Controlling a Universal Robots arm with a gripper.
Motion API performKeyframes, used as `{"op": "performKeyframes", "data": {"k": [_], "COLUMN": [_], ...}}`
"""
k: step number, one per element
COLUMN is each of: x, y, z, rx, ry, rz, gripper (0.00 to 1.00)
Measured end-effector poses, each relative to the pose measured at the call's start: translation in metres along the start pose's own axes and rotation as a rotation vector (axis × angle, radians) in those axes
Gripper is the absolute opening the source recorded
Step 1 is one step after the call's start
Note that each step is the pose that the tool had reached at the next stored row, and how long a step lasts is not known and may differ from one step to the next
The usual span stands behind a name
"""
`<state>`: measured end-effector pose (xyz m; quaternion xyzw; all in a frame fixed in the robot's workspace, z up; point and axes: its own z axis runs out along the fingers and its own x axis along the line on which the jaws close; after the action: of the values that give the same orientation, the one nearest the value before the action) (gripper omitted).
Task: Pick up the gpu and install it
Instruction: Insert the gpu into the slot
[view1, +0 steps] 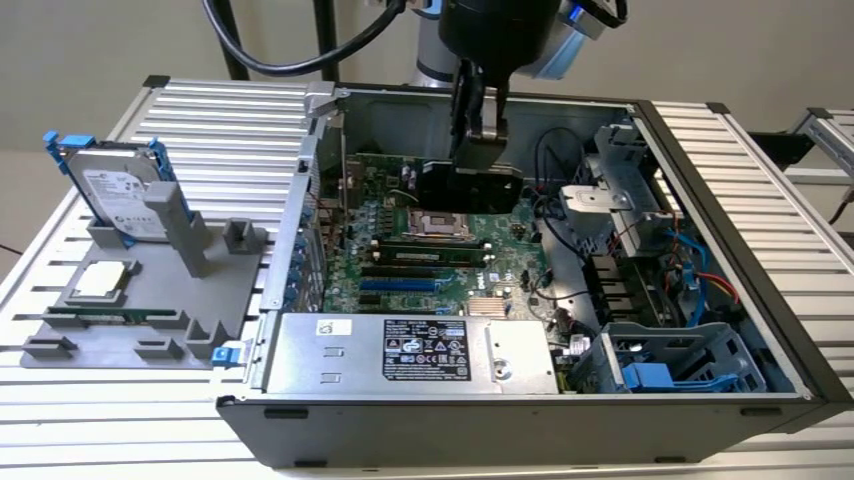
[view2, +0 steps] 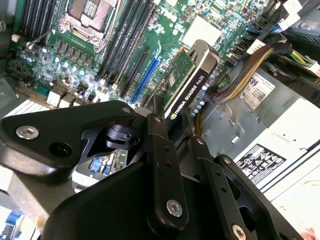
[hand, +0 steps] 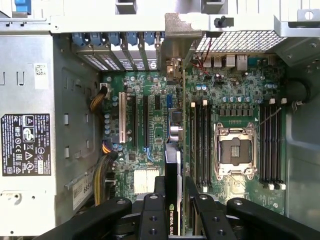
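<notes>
Gpu (view1: 467, 187) held on edge — fingers (hand: 152, 215) clamped on it — long axis parallel to motherboard (hand: 150, 125) slots.

Green motherboard (hand: 155, 125) with a blue slot (view2: 145, 75) — black-shrouded, green-backed gpu (view2: 187, 82)

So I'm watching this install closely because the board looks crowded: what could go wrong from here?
The gripper holds the gpu edge-down above the motherboard. If the card is off line with the expansion slots, it may press on neighbouring parts instead. Its metal end bracket may catch the case's rear slot covers. The cable bundle lies close beside the card and could snag.
</notes>
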<state>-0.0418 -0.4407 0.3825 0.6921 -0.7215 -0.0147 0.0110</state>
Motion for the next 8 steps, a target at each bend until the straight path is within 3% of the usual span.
{"op": "performKeyframes", "data": {"k": [8], "x": [0.0000], "y": [-0.0001], "z": [0.0016], "rx": [0.0001], "ry": [-0.0001], "rz": [0.000], "gripper": [0.00]}}
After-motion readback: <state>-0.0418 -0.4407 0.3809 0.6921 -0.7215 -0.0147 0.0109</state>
